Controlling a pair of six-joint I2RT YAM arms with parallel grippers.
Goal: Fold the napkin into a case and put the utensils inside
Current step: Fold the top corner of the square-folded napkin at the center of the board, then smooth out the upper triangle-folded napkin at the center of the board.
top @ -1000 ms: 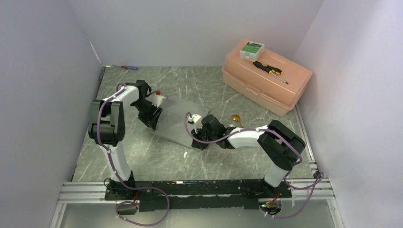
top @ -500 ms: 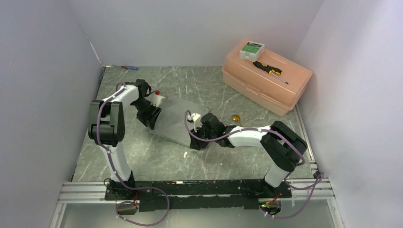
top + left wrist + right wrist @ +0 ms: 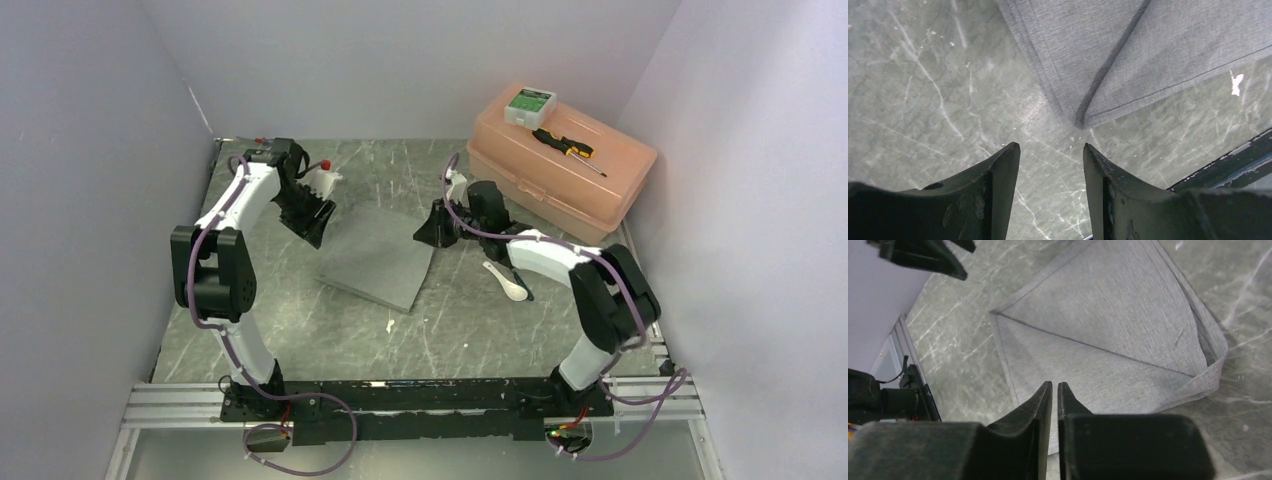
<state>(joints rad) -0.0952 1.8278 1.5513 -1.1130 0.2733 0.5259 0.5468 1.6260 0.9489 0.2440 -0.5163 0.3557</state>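
Right fingers [image 3: 1040, 402] withdrawn, napkin [image 3: 380, 258] edges apparently clear

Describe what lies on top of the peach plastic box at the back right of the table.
The peach box is closed; on its lid lie a small white-and-green case and a black-and-yellow screwdriver. The lid hides whatever is inside.

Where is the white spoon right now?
In the top view, the white soup spoon lies on the table, a little to the right of the folded grey napkin and close beside the right arm.
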